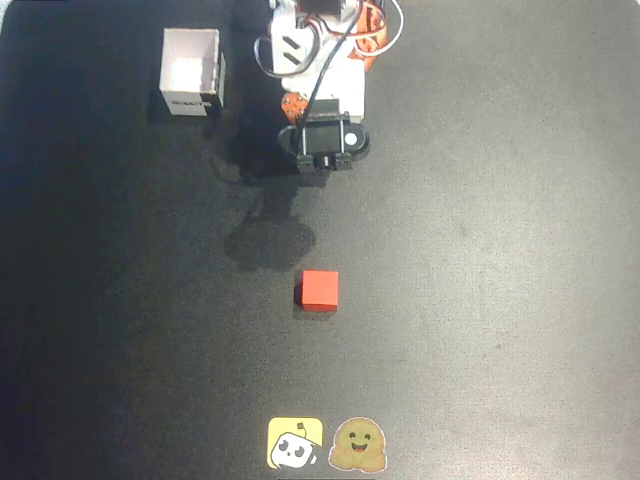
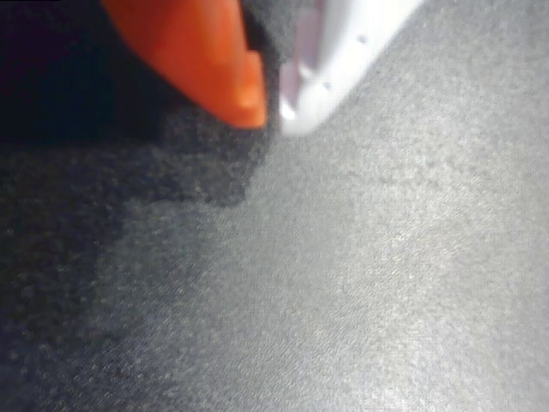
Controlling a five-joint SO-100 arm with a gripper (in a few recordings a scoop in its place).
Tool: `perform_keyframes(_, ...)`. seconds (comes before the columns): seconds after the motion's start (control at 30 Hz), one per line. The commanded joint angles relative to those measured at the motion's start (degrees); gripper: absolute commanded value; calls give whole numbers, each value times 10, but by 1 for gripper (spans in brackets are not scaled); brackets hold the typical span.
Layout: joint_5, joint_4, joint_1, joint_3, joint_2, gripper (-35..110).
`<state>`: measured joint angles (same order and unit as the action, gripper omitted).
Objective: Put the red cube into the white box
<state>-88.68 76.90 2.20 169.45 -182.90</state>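
The surface (image 1: 520, 300) is the biggest thing here: dark, matte, bare over most of its spread. Next down is my arm (image 1: 325, 75), folded up at the top centre of the overhead view, w/ the black wrist cam block at its low end.

My claw (image 2: 270, 107) shows in the wrist view: an orange finger and a white one, tips nearly touching w/ just a thin gap, nothing between them. So it's together, or as good as, and empty. It looks down at bare surface.

The box (image 1: 192, 85) sits top left in the overhead view, well apart from the arm, open side up, dark label strip on the side facing the bottom of the pic.

The cube (image 1: 320, 291) lies near the centre, straight below the arm in the overhead view, well apart from the box and resting flat. Two stickers (image 1: 327, 444) sit at the bottom edge.

Step in hand, I judge: reach for the cube; nothing grasped yet. To do it well, open the claw wide first, swing out over the cube, come down straight and centred, close on two opposite faces.

Pointing: cube faces are square, so no real long axis. Its sides run approx parallel to the pic edges, maybe a slight twist. Either face pair works; pick whichever needs least wrist roll.
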Motion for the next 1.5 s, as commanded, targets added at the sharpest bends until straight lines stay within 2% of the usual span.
perform_keyframes(0.0, -4, 2, 4, -2, -3, 0)
perform_keyframes(1.47, -2, -4, 0, -22, -3, 0)
